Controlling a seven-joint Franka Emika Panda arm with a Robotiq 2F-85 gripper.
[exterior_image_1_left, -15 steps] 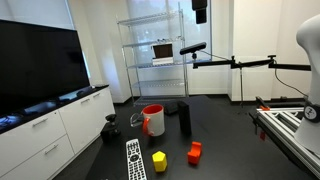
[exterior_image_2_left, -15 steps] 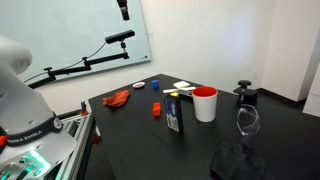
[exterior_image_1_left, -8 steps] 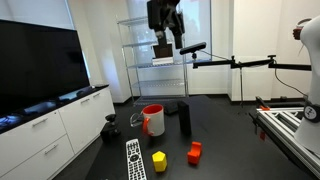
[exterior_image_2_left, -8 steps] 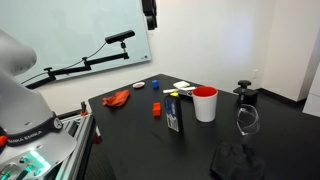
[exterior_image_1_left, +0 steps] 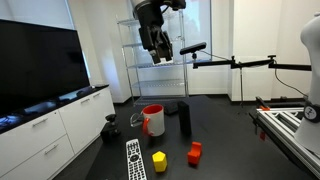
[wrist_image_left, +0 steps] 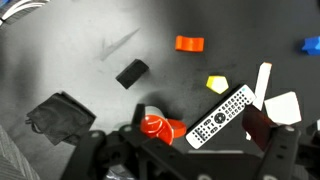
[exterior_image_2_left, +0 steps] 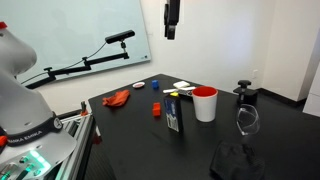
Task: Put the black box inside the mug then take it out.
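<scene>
My claw [exterior_image_1_left: 158,47] hangs high in the upper middle of the frame in both exterior views, well above the surface [exterior_image_2_left: 125,122]. In the wrist view its fingers [wrist_image_left: 285,155] sit wide apart at the lower corners with nothing between them. The black box [exterior_image_1_left: 184,118] stands upright just right of the mug [exterior_image_1_left: 153,120], near it but apart; from my wrist it shows as a dark slab up and left of the red rim. As I judge it, the job now is to get down onto that box for a clean pick. I'd centre over its top first, turn so my jaws close across its narrower faces, then come straight down so the finger on the mug side clears the rim. I'd grip the upper part, leaving the bottom free to enter the mug. The remote [wrist_image_left: 222,116] lies close by the mug; I'd stay off it
</scene>
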